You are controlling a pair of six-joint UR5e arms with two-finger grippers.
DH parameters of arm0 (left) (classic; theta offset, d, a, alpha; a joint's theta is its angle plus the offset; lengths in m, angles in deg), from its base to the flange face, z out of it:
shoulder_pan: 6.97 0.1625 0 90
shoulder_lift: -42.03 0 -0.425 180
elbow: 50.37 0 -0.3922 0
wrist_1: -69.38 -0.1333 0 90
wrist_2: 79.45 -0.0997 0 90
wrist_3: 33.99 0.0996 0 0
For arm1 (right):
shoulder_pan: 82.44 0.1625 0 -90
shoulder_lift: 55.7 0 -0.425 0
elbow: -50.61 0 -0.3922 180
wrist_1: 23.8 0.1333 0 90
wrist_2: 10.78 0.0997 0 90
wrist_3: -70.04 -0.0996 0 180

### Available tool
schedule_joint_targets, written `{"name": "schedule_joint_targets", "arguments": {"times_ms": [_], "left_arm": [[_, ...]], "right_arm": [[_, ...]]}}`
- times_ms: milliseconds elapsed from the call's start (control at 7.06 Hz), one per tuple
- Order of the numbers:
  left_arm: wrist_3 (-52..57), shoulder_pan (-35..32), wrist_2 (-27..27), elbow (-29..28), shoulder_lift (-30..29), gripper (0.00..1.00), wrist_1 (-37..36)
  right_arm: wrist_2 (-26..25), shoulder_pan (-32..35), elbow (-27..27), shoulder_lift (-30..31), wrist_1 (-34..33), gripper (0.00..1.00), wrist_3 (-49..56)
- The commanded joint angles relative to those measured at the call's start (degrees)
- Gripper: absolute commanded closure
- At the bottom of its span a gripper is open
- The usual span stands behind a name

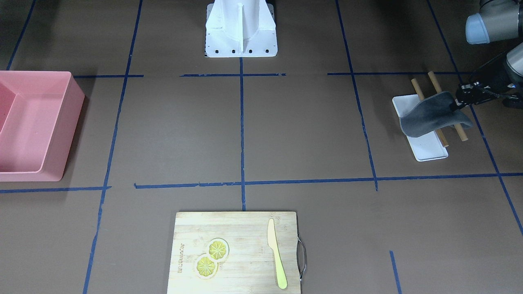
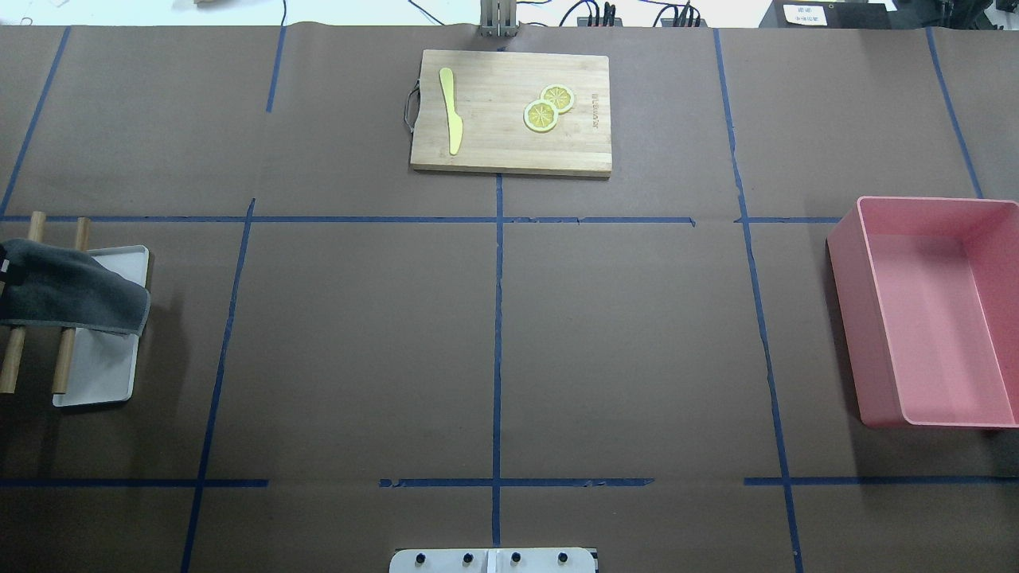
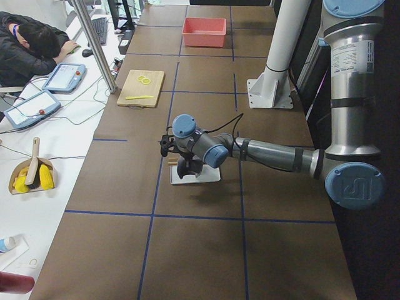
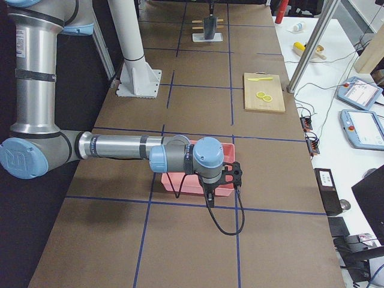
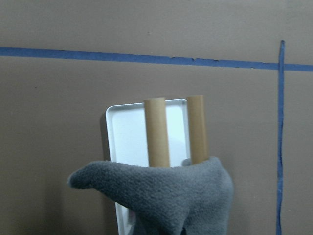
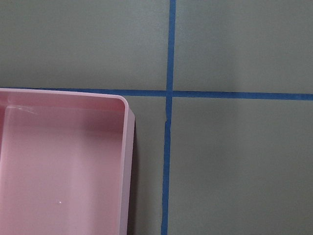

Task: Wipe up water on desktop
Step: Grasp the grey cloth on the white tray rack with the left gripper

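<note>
Left gripper (image 1: pixel 458 103) is found clamped on one edge of the cloth (image 1: pixel 429 116), as far as the front view allows (the fingers are half hidden by fabric and are not seen in the wrist view). That edge is held raised, while the rest of the grey cloth is draped across two wooden rods (image 1: pixel 434 81). The rods are laid side by side over a white tray (image 1: pixel 429 152), with their ends sticking out past the cloth on both sides. Tray and rods are set at the robot's left end of the desktop (image 1: pixel 302 130).

Right gripper (image 4: pixel 236 174) is shown only in the right side view, hanging by a corner of the pink bin (image 1: pixel 70 130). Whether its fingers are apart or together cannot be told. In its wrist view one bin corner is recorded, with a tape crossing just beside it.

The desktop is noted as a flat dark-brown surface crossed by blue tape lines, lying under everything listed here.

A bamboo board (image 1: pixel 237 228) is placed at the middle of the far side, across from the white robot base (image 1: pixel 241 28). On it a yellow knife (image 1: pixel 277 255) is laid near the handle end. Two lemon slices (image 1: pixel 217 249) are overlapped (well apart from the knife). The bin is set at the robot's right end.
</note>
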Motion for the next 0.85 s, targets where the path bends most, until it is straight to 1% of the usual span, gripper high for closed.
{"name": "schedule_joint_targets", "arguments": {"times_ms": [0, 142, 283, 425, 566, 708], "left_arm": [[0.19, -4.18, 1.28, 2.03, 0.08, 1.0, -0.44], [0.27, -8.73, 5.65, 2.04, -0.18, 1.0, -0.44], [0.27, -12.35, 7.87, 2.56, -0.19, 1.0, -0.44], [0.19, -14.82, 10.85, 2.83, -0.27, 1.0, -0.44], [-0.25, -17.54, 13.92, 2.83, -0.8, 1.0, -0.7], [-0.78, -18.26, 16.21, 2.92, -1.24, 1.0, -1.58]], "right_arm": [[0.06, 0.0, -0.6, -0.33, 0.09, 0.0, 0.06], [0.06, 0.0, -0.69, -0.16, 0.0, 0.0, -0.03], [0.06, 0.0, -0.69, -0.33, 0.0, 0.0, -0.03], [0.06, 0.0, -1.13, -1.73, 0.09, 0.0, -0.12], [-0.12, 0.0, -3.66, -3.39, 0.09, 0.0, -0.2], [0.14, 0.0, -3.77, -3.5, 0.0, 0.0, -1.42]]}}
